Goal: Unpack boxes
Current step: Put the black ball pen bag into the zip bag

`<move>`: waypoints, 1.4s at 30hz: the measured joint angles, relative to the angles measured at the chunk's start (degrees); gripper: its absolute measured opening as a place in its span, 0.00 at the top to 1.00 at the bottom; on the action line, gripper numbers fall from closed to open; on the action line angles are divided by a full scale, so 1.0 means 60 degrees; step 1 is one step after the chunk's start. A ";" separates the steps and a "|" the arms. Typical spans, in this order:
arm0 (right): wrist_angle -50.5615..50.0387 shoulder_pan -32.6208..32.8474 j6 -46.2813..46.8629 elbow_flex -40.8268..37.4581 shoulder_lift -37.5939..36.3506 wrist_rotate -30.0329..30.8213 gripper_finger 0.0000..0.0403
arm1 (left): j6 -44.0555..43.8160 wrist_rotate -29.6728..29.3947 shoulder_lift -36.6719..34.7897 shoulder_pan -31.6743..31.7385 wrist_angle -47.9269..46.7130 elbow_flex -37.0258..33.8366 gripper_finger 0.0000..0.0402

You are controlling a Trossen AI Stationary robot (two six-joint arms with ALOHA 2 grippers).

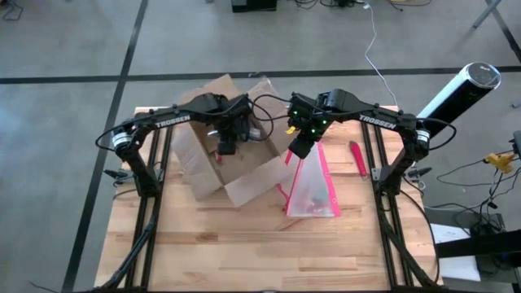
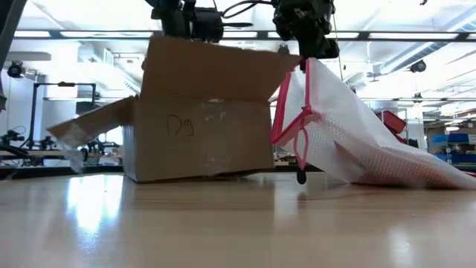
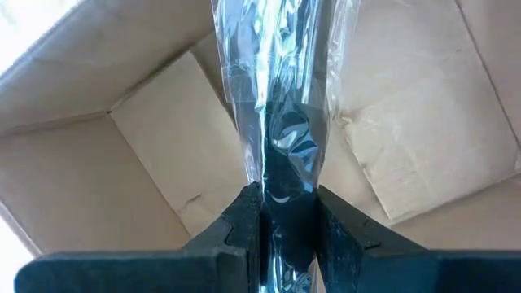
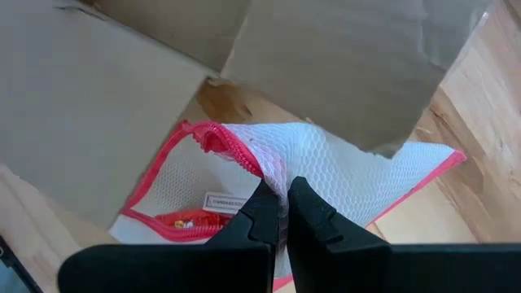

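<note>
The brown cardboard box [image 1: 213, 159] [image 2: 201, 126] stands on the wooden table with its flaps open. My left gripper [image 1: 227, 145] [image 3: 286, 202] reaches down into it and is shut on a clear crinkled plastic bag [image 3: 273, 89]. Just right of the box my right gripper [image 1: 299, 148] [image 4: 282, 195] is shut on a white mesh pouch with pink edges [image 1: 313, 185] [image 2: 338, 134]. The pouch's zip mouth [image 4: 175, 183] gapes, and small red things [image 4: 189, 220] lie inside. My left gripper pinches the clear plastic bag between its two fingers at a bunched stretch [image 3: 285, 175], coming from above into the box. The bag runs on from the fingers as a narrow gathered strip over the box's inner walls; where its far end rests does not show. My right gripper pinches the pouch's top edge [image 4: 273, 172], beside the pink zip, between its two fingers from above. The pouch hangs tilted below the fingers like a tent, and its lower end [image 2: 416, 173] lies on the table.
A pink stick-like thing [image 1: 358, 158] lies on the table to the right of the pouch. One box flap [image 1: 254, 181] spreads toward the pouch, another [image 2: 89, 126] sticks out on the box's left in the low view. The table's near half [image 1: 260, 244] is bare wood.
</note>
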 joint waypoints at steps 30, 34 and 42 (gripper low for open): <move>-0.0019 0.0000 0.0246 0.0004 0.0000 0.0142 1.00 | -0.0030 -0.0062 -0.1516 -0.0529 0.1361 -0.0004 0.84; -0.0009 0.0004 0.0349 0.0004 0.0000 0.0159 1.00 | 0.0058 -0.0062 -0.1520 -0.0962 0.1716 -0.0004 0.84; 0.0038 0.0000 0.0273 0.0004 0.0000 0.0164 1.00 | 0.0744 -0.0358 -0.1516 -0.1830 0.1985 0.0242 0.83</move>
